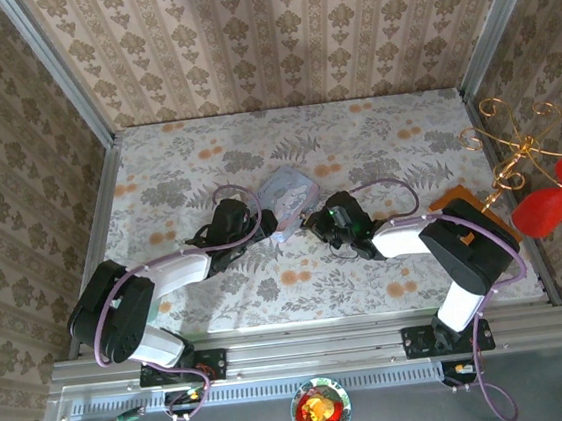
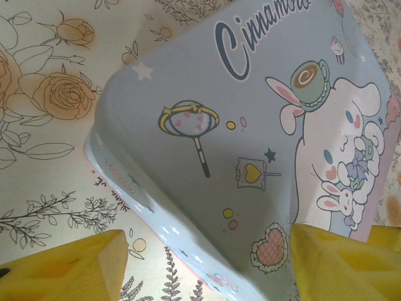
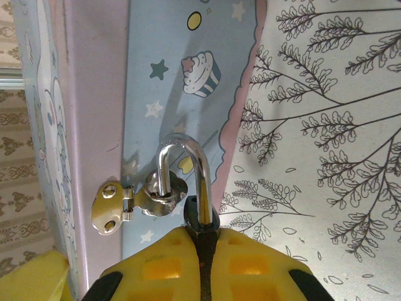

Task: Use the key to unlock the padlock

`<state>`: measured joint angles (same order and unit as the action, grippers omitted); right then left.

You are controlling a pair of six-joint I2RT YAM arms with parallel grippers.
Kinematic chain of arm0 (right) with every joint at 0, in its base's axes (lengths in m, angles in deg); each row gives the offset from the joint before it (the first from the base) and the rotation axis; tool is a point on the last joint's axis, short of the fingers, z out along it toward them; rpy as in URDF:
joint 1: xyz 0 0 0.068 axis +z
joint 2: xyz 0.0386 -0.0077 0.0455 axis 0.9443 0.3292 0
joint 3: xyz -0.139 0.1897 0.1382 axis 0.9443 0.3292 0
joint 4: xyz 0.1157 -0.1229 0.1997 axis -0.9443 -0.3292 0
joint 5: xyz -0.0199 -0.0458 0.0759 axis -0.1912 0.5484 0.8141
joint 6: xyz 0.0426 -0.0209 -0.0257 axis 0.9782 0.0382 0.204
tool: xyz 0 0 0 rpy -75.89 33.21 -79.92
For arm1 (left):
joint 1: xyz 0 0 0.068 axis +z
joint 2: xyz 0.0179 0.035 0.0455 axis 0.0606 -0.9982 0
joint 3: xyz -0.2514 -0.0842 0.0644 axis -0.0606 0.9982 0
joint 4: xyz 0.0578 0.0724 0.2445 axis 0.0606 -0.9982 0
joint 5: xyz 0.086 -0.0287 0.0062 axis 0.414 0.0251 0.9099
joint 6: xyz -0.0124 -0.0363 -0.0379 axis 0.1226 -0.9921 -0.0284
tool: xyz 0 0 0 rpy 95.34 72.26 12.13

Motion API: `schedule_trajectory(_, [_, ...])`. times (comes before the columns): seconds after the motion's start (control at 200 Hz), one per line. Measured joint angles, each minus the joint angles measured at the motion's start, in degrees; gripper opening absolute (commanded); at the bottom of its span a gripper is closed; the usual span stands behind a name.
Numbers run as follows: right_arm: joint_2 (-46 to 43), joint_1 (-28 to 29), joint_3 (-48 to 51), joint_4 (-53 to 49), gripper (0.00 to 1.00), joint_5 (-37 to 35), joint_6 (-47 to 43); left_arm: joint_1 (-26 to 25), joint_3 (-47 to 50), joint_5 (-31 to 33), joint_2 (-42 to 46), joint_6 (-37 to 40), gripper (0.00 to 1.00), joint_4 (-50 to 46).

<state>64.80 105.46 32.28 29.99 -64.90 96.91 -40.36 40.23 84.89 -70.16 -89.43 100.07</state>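
The padlock (image 3: 201, 217) hangs on the pale blue tin (image 2: 200, 157), which the left gripper (image 2: 208, 249) straddles wide-jawed, probably to steady it; the right gripper (image 3: 200, 237) pinches the lock's dark body, shackle (image 3: 182, 147) threaded through the hasp (image 3: 135, 200).

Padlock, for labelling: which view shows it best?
Right wrist: padlock shackle through the hasp of the tin, body pinched by the right end effector. Top view: too small to tell. Left wrist: the tin's lid.

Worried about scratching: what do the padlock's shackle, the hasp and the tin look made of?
The padlock shackle: polished silvery metal, likely steel, with mirror-like highlights. The hasp: shiny stamped metal, bright reflections. The tin: seemingly thin sheet metal under a smooth printed pastel coating.
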Motion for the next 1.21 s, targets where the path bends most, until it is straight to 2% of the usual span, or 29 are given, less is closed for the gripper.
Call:
schedule_trajectory(0.41, [-1.49,-1.97,-2.01,-6.16,0.02,2.64,-4.68,-0.33,-0.02,-0.11,0.00,-0.09,0.68,-0.02])
schedule_trajectory(0.66, [2.54,-2.05,-3.93,-6.29,0.03,4.79,-4.68,-1.03,-0.20,0.17,-0.11,-0.09,0.68,-0.09])
schedule_trajectory(1.205, [1.84,-2.64,-4.85,-7.87,0.02,5.31,-5.49,-1.07,-0.63,0.31,-0.50,-0.09,0.68,-0.24])
